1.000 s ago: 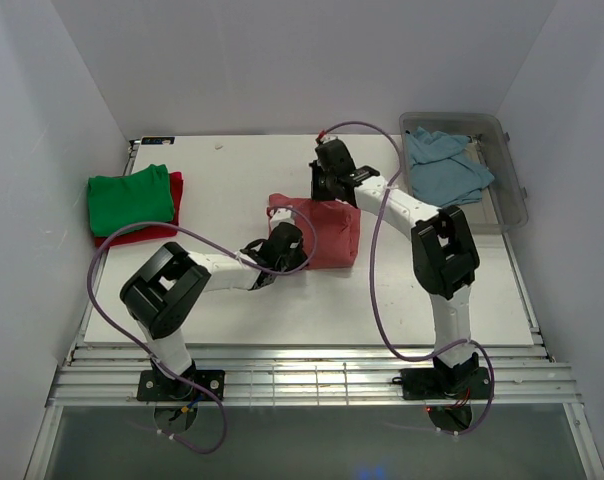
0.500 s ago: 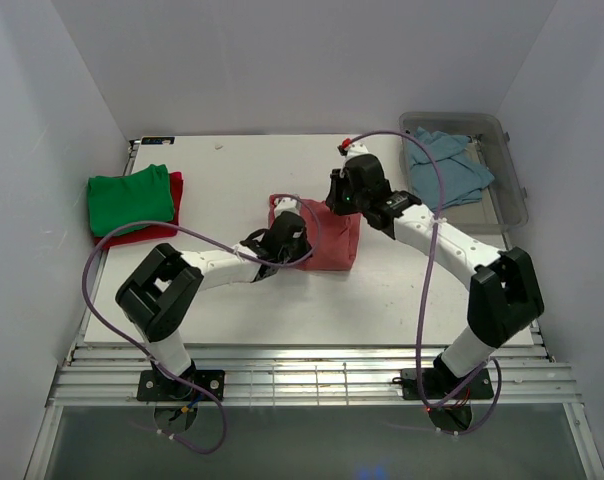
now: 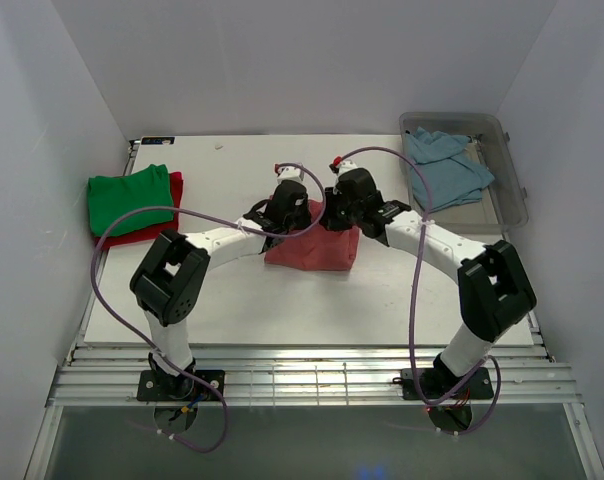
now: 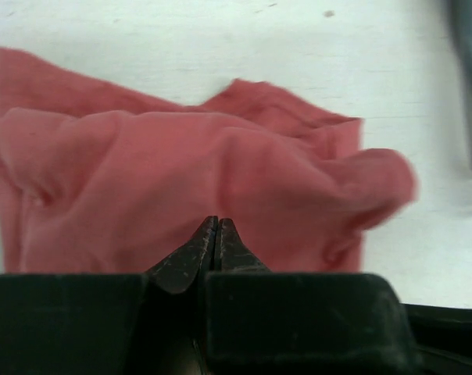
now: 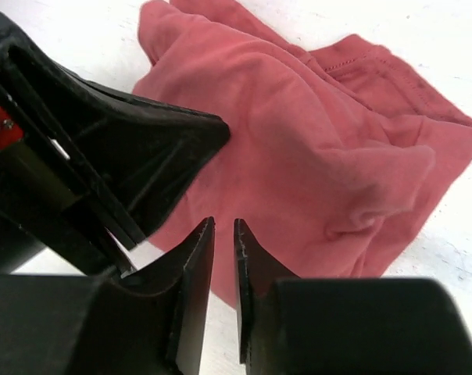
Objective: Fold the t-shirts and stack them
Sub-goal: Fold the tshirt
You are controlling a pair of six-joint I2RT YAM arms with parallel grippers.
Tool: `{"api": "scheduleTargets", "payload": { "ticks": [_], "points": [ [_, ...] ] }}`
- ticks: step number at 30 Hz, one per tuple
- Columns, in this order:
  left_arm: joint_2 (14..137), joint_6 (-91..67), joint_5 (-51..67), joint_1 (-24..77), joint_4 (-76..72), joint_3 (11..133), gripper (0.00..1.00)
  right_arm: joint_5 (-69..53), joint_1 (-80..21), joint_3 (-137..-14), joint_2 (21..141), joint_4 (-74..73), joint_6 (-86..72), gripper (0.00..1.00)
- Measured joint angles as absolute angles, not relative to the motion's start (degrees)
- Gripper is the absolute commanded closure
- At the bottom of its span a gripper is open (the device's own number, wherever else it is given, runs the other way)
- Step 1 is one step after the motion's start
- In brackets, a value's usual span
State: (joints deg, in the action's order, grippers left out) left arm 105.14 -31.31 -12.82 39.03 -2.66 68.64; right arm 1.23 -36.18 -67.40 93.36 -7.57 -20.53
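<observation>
One salmon-pink t-shirt (image 3: pixel 317 250) lies crumpled mid-way across the desk (image 3: pixel 232 300). Only the wrist views reveal the jaws: left gripper (image 4: pixel 216 225) together, right gripper (image 5: pixel 223 226) slightly apart, empty. Only overhead shows the green t-shirt (image 3: pixel 130 198) atop the red t-shirt (image 3: pixel 175 190).

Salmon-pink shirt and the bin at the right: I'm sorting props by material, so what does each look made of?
Salmon-pink shirt: soft knit fabric, probably cotton, with a matte finish. It lies in rumpled folds and shows a stitched hem. Bin: rigid grey plastic, slightly glossy. Its walls are opaque and hold straight edges.

Salmon-pink shirt (image 3: pixel 317 250), green shirt (image 3: pixel 130 198), red shirt (image 3: pixel 176 190), seemingly light-blue shirt (image 3: pixel 444 168).
</observation>
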Motion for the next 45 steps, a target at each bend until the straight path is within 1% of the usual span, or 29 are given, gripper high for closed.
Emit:
{"api": "scheduleTargets", "payload": {
  "ticks": [5, 11, 19, 24, 29, 33, 37, 41, 44, 45],
  "points": [
    [108.47, -29.76, -12.78, 35.66, -0.89, 68.64, 0.92, 1.04, -36.18, -71.18, 100.12, -8.08, -20.53, 0.86],
    [108.92, -28.47, -12.05, 33.78, -0.89, 69.32, 0.93, 1.08, -35.88, -74.41, 103.92, -8.93, -20.49, 0.92],
    [109.38, -27.59, -11.35, 32.95, -1.80, 72.12, 0.93, 1.34, -32.97, -75.57, 104.99, -9.19, -20.03, 0.92],
    [112.27, -27.46, -10.72, 32.01, -3.22, 73.95, 0.94, 1.52, -30.94, -75.99, 107.24, -9.21, -19.46, 0.92],
    [115.70, -27.62, -9.52, 30.41, -3.44, 73.95, 0.96, 1.43, -29.52, -76.90, 112.09, -9.23, -19.22, 0.92],
    [118.61, -28.14, -8.51, 29.10, -3.70, 74.02, 0.98, 0.62, -28.88, -80.44, 117.89, -9.13, -19.29, 0.92],
    [119.17, -28.47, -8.16, 27.77, -5.06, 74.24, 0.99, 0.27, -28.49, -84.55, 120.49, -8.99, -19.03, 0.92],
    [119.00, -28.12, -8.08, 27.09, -5.06, 74.24, 0.98, 0.01, -28.47, -86.50, 121.49, -9.10, -18.02, 0.92],
    [117.60, -27.27, -8.29, 27.05, -3.81, 74.24, 0.91, 0.62, -28.47, -86.56, 120.60, -9.37, -16.82, 0.92],
    [116.64, -26.89, -8.49, 27.05, -3.07, 74.24, 0.85, 1.02, -28.47, -86.46, 119.79, -9.56, -16.34, 0.92]
  ]
}}
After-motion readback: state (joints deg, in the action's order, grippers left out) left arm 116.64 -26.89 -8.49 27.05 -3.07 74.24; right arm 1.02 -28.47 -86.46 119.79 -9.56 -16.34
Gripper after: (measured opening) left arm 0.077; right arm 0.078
